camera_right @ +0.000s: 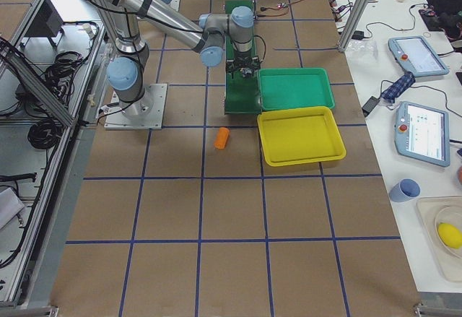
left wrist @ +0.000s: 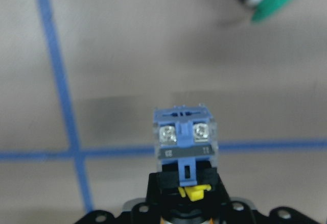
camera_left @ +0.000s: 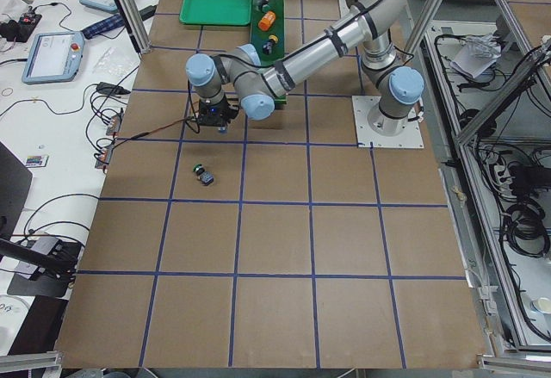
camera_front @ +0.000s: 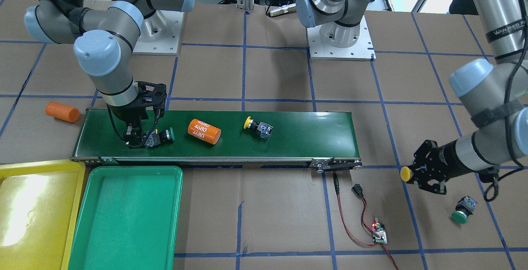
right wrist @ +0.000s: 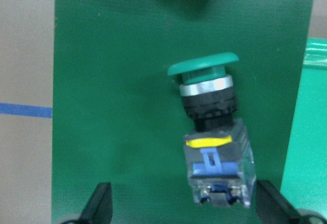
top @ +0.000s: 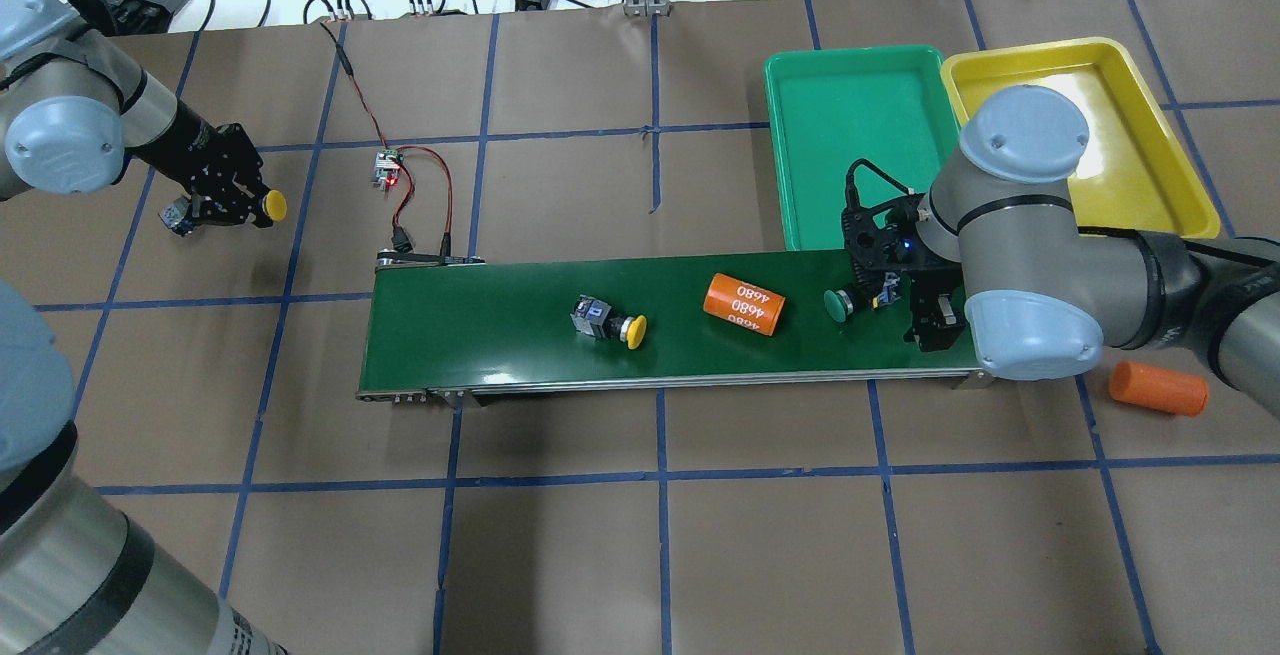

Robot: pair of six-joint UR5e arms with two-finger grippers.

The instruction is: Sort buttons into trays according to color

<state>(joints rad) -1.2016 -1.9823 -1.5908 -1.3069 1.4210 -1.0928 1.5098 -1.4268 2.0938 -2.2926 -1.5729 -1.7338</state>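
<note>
1. Front-facing: the right hand (camera_front: 138,140) is low over the conveyor belt (camera_front: 297,140), at the contact block of the belt green button (camera_front: 164,135). Past the orange "4680" cylinder (camera_front: 204,131) lies the belt yellow button (camera_front: 258,126). The left hand (camera_front: 420,174) pinches the held yellow button (camera_front: 406,173) above the counter (camera_front: 272,76). The counter green button (camera_front: 463,211) lies near it.
2. Overhead: the green tray (top: 850,125) and the yellow tray (top: 1130,105) sit side by side along the belt's long side, near its right end, by the right arm.
3. Left wrist: the held yellow button's blue contact block (left wrist: 185,140) juts out from the hand, clear of the counter.
4. Right wrist: the fingers (right wrist: 102,206) stand spread. The belt green button (right wrist: 212,127) lies on its side between them, on the belt beside the green tray's rim.
</note>
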